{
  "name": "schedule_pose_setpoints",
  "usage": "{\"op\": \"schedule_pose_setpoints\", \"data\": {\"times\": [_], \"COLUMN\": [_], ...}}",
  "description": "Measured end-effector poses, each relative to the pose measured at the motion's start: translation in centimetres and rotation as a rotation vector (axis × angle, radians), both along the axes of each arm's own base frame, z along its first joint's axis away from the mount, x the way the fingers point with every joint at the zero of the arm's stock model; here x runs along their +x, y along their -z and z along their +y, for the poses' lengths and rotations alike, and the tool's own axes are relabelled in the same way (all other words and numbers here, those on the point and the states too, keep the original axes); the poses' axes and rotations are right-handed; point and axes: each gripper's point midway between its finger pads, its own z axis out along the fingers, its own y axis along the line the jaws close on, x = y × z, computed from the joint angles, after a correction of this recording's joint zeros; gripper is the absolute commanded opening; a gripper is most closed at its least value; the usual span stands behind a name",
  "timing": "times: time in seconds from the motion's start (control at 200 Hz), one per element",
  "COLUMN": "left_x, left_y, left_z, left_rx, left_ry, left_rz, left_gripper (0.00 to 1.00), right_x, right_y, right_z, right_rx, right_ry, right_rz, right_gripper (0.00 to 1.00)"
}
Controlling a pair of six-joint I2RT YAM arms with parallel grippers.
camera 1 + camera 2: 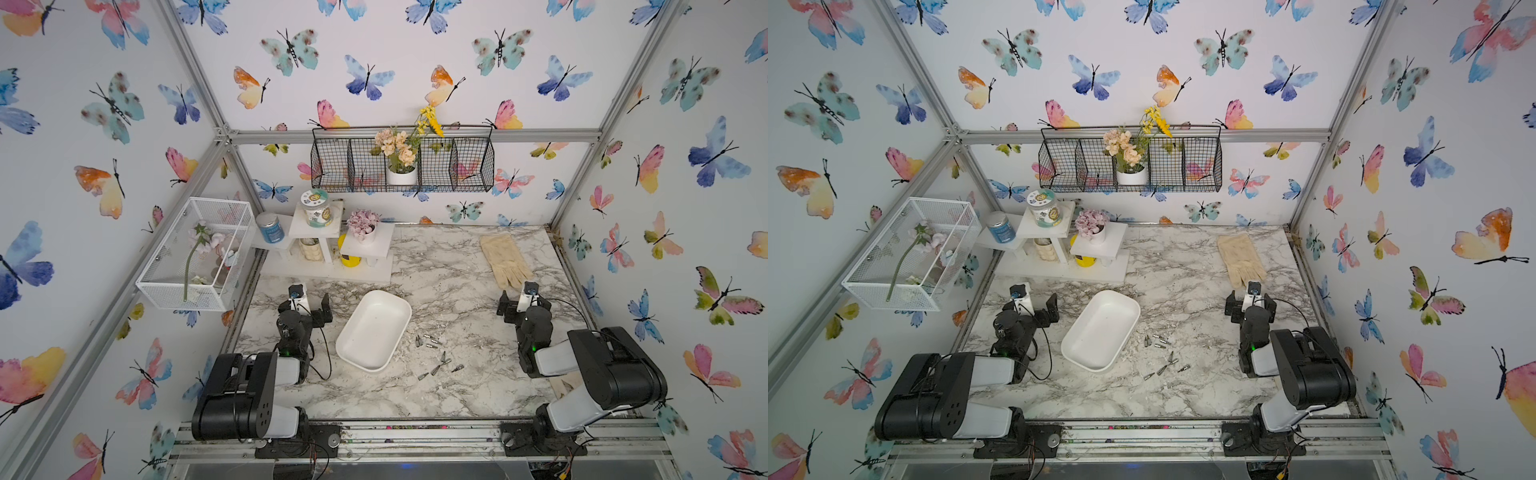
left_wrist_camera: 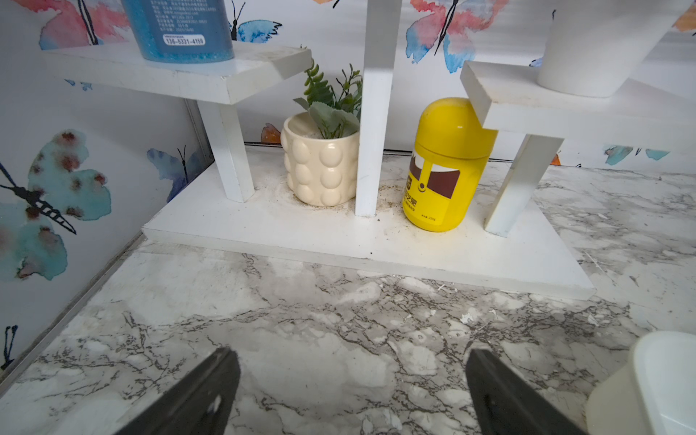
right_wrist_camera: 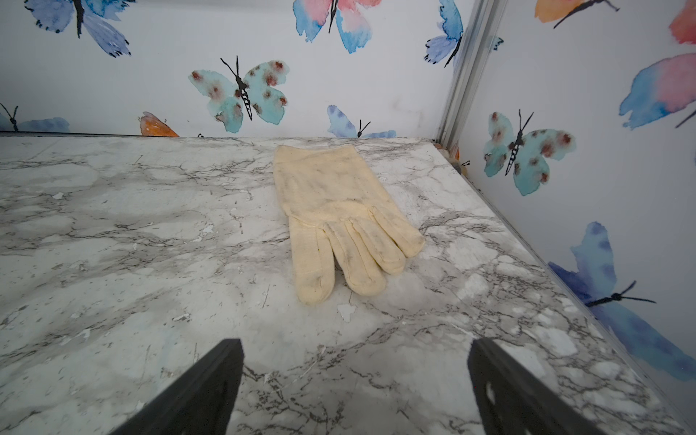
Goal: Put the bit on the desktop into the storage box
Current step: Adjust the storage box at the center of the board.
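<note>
Both arm bases [image 1: 257, 415] sat closest, mounted on the metal rail [image 1: 415, 434] along the near edge of the worktop [image 1: 457, 266]. Neither arm had begun the job: the left pincer [image 1: 311, 302] hung with its jaws wide apart and empty, pointed at the far-left stepped shelf [image 2: 369, 241] and its yellow bottle [image 2: 448, 165], while the right pincer [image 1: 522, 300] was equally spread and empty, facing a cream glove [image 3: 339, 218] lying flat at the far right. The bits [image 1: 437, 368], several small grey metal pieces, lay loose on the marble in two little groups, just right of the storage box [image 1: 374, 328] and nearer than either pincer; neither wrist view showed them. The box stood empty and angled between the arms. The step in hand looked like the first reach, and the right arm seemed better placed, since the bits lay on its side of the box. It would do well to draw back toward the near edge and in to the left, single out a bit at the fringe of a group, come down straight with the jaws across its thin width, and close gently, for such slim pieces could roll or skid. Grey metal on grey veining would be easy to misjudge, so a slow descent seemed wise, then a short carry left and a release low over the box floor.
</note>
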Motion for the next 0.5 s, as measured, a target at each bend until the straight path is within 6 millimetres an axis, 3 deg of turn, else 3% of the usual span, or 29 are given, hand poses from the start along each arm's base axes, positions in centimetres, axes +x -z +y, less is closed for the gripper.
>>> {"op": "schedule_pose_setpoints", "data": {"times": [0.5], "left_x": [0.00], "left_y": [-0.03], "left_z": [0.12], "left_rx": [0.000], "left_ry": [-0.007], "left_rz": [-0.001], "left_gripper": [0.99], "right_x": [0.01], "right_y": [-0.08], "right_z": [0.00], "right_rx": [0.000], "right_ry": [0.000], "right_rz": [-0.003], "right_gripper": [0.98]}}
